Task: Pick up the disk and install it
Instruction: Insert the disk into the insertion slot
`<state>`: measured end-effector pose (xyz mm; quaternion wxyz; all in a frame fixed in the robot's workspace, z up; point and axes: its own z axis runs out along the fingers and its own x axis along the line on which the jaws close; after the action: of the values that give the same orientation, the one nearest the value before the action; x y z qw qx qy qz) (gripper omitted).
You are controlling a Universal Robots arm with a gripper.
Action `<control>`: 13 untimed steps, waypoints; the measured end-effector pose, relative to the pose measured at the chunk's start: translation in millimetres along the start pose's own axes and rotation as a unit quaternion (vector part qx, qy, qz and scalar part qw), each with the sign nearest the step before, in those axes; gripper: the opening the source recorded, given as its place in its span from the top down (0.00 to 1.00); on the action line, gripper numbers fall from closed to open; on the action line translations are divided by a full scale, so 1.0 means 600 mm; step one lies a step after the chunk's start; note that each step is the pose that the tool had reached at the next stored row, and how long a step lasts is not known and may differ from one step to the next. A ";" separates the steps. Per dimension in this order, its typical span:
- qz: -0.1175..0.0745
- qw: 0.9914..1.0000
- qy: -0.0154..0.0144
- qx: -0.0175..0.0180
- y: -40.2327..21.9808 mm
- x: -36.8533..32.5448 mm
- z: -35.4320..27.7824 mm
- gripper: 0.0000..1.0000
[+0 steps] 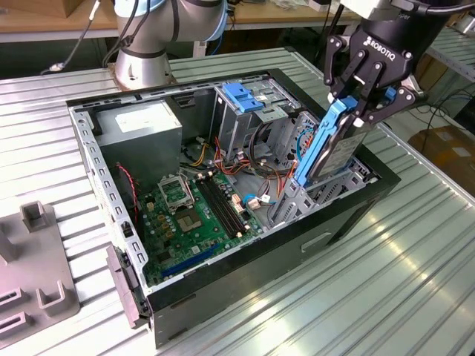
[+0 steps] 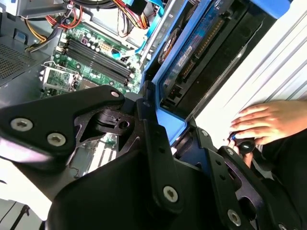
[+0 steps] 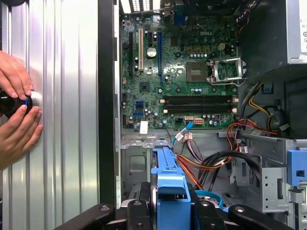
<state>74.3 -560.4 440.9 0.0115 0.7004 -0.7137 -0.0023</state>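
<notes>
1. The disk [image 1: 343, 152] is up on edge and tilted. Its blue carrier rail faces the middle of the case, and its upper end pokes above the case rim.
2. The claw [image 1: 360, 111] is clenched on that upper end, with a black finger on either side of the blue rail. In both wrist views the blue carrier sits squeezed between the fingers.
3. The disk's lower end is down inside the metal drive bay [image 1: 319, 194], at the end of the case toward the exterior view's right. I can't tell how far in it sits.
4. That bay belongs to the open computer case [image 1: 260, 278], a black tower lying on its side with the side panel off.
5. Inside the case the green motherboard [image 1: 197, 211] covers the floor, with its dark memory slots running alongside the bay.
6. A tangle of red, yellow and black cables [image 1: 260, 148] lies between the board and the bay.
7. The tall metal cage with the blue bracket [image 1: 241, 96] on top stands at the far wall, and the grey power-supply box [image 1: 141, 130] fills the corner beside it.
8. The case rests on the ribbed metal tabletop [image 1: 371, 289]. A grey fixture [image 1: 33, 259] sits well apart, at the exterior view's left.
9. In the first wrist view a person's two hands [image 3: 17, 129] are on the tabletop just outside the case wall, around a small dark round object [image 3: 12, 103].
</notes>
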 end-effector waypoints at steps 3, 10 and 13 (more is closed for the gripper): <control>0.000 1.000 0.000 0.000 0.000 0.000 0.005 0.63; 0.000 1.000 0.000 0.000 -0.001 0.001 0.017 0.63; 0.000 1.000 0.000 0.000 -0.001 0.001 0.023 0.63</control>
<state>74.4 -561.3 427.0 0.0115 0.7004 -0.7137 -0.0023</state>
